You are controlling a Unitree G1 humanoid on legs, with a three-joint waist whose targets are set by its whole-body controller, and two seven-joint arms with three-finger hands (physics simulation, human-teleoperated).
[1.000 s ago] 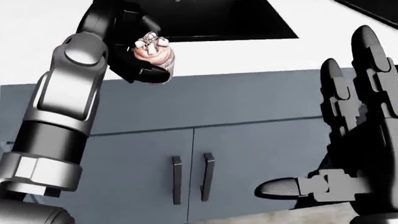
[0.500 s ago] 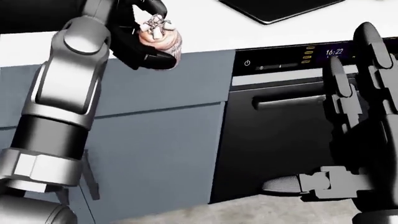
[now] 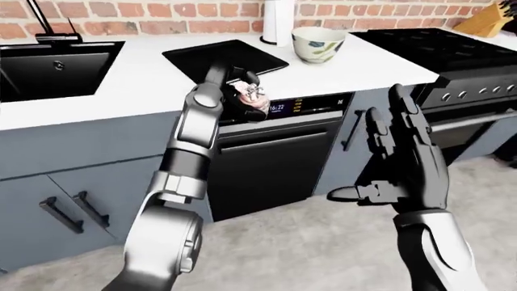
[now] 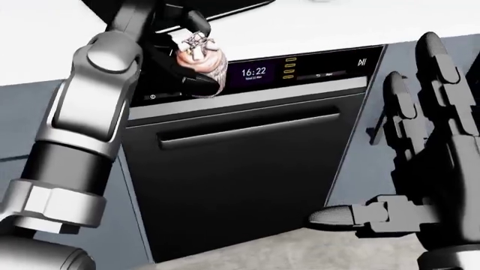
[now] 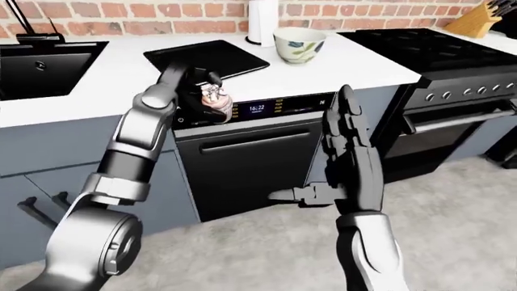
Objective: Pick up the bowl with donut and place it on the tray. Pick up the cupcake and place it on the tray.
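- Left-eye view: the left hand [image 3: 245,97] was closed around a cupcake [image 3: 255,98], held above the dishwasher [image 3: 266,163] edge, just below a black tray [image 3: 182,57] on the white counter [image 3: 137,79]. A patterned bowl [image 3: 317,43] stood right of the tray.
- Head view: the cupcake [image 4: 202,59] sat gripped beside the dishwasher's clock display [image 4: 254,72].
- Right-eye view: the right hand [image 5: 343,157] was held up with fingers spread, gripping nothing.

tray [image 3: 225,57] bare, reachable | bowl [image 3: 317,43] + roll [image 3: 279,21] just right | sink [image 3: 48,71] left
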